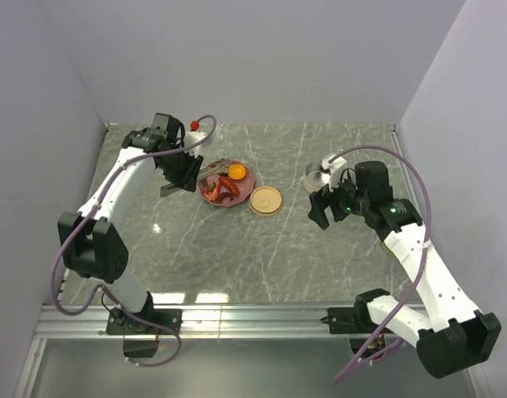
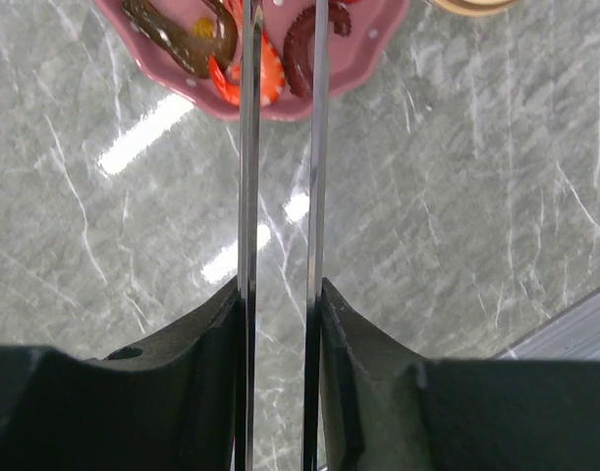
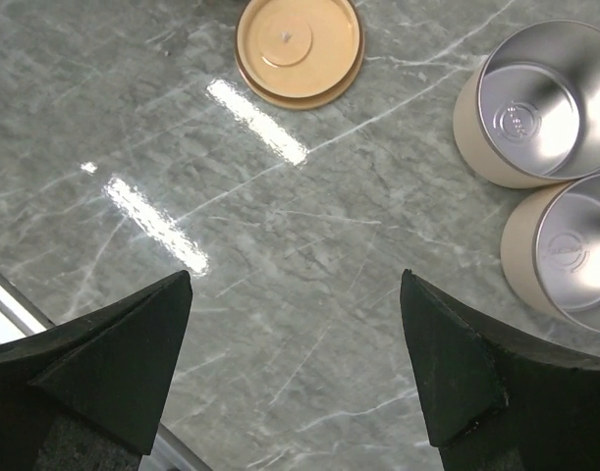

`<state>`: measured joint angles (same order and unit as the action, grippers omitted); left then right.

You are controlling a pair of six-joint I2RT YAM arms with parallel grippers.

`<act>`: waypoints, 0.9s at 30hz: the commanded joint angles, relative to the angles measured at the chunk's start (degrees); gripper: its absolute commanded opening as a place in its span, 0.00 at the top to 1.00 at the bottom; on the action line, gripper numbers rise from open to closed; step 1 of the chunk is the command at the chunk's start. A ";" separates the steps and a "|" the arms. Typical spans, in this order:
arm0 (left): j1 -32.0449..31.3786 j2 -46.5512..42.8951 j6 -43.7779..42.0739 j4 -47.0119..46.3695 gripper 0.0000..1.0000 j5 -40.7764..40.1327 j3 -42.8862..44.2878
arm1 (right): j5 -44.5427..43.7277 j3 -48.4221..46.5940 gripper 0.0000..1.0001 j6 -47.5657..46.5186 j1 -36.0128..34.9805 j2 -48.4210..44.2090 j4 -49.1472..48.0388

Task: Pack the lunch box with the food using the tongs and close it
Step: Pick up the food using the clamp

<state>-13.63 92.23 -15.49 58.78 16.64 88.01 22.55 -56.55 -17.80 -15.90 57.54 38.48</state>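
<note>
My left gripper (image 1: 180, 172) (image 2: 280, 289) is shut on the tongs (image 2: 247, 177), pressing on the outside of their two thin metal arms, which stay a little apart. The tongs (image 1: 208, 172) reach forward to the pink plate (image 2: 373, 54) (image 1: 246, 184), their arms over a red-orange shrimp. A dark brown piece (image 2: 182, 37) and a dark red sausage (image 2: 309, 44) lie beside it. A round orange piece (image 1: 236, 172) sits on the plate. My right gripper (image 1: 324, 207) (image 3: 295, 285) stands open over bare table. The lunch box shows as two open beige tins (image 3: 535, 98) (image 3: 574, 250).
A round tan lid (image 1: 265, 201) (image 3: 300, 44) lies flat on the marble table between the plate and the tins. A small red-capped object (image 1: 194, 126) stands at the back left corner. Grey walls enclose the table on three sides.
</note>
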 commanded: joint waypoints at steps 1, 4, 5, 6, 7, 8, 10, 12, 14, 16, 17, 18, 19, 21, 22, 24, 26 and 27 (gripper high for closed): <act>-0.17 3.13 1.16 -1.83 0.63 0.23 4.54 | 2.06 0.39 0.07 3.65 0.96 -1.02 -1.12; -0.17 5.77 2.74 -2.36 0.61 1.28 6.47 | 2.06 0.31 0.07 4.44 1.57 -1.02 -0.95; -0.17 6.38 3.00 -2.45 0.61 1.37 6.91 | 2.06 0.22 0.07 4.70 1.66 -1.02 -0.86; -0.17 7.69 3.27 -2.36 0.60 1.55 7.87 | 2.06 0.13 0.07 4.88 1.92 -0.85 -0.86; -0.17 8.40 3.53 -2.27 0.60 1.81 8.40 | 2.06 -0.04 0.07 4.97 1.84 -0.76 -0.86; -0.17 9.80 3.53 -1.75 0.60 2.07 8.93 | 1.98 -0.05 0.07 5.23 1.93 -0.85 -0.95; -0.17 10.95 3.71 -1.65 0.59 2.08 9.99 | 1.98 -0.22 0.07 5.58 1.93 -0.76 -1.12; -0.17 12.36 3.80 -1.83 0.59 1.90 10.60 | 2.15 -0.40 0.07 5.94 1.93 -0.76 -1.30; -0.17 13.67 4.23 -1.83 0.59 1.20 11.13 | 2.41 -0.57 0.07 6.11 2.01 -0.67 -1.21; -0.17 14.30 4.41 -1.92 0.59 1.02 11.83 | 2.50 -0.84 0.07 6.11 2.10 -0.41 -1.21; -0.17 14.73 4.59 -2.01 0.59 0.50 11.92 | 2.50 -0.84 0.07 6.20 2.02 -0.32 -1.30; -0.08 14.91 5.02 -2.53 0.60 -0.11 12.10 | 2.59 -1.01 0.07 6.11 2.10 -0.23 -1.30; -0.08 14.91 5.37 -2.53 0.60 -0.38 12.10 | 2.68 -1.19 0.07 6.11 2.10 -0.06 -1.13; -0.08 15.00 5.47 -2.27 0.59 -1.44 12.10 | 2.77 -1.19 0.07 6.11 2.10 0.12 -1.04; 0.00 15.00 5.47 -2.27 0.58 -1.70 12.01 | 2.77 -1.28 0.07 6.03 2.10 0.12 -1.12; 0.27 14.56 5.29 -2.27 0.57 -2.23 11.31 | 2.85 -1.28 0.07 5.94 2.10 0.12 -1.21; 0.53 14.47 5.38 -2.27 0.58 -2.67 11.13 | 2.85 -1.36 0.07 5.94 2.10 0.38 -1.13; 1.05 14.56 5.38 -2.27 0.58 -2.93 11.22 | 2.85 -1.45 0.07 5.94 2.02 0.56 -1.13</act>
<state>-13.39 107.72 -11.05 57.54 15.03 97.43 24.75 -56.53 -12.40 -14.22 57.82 38.57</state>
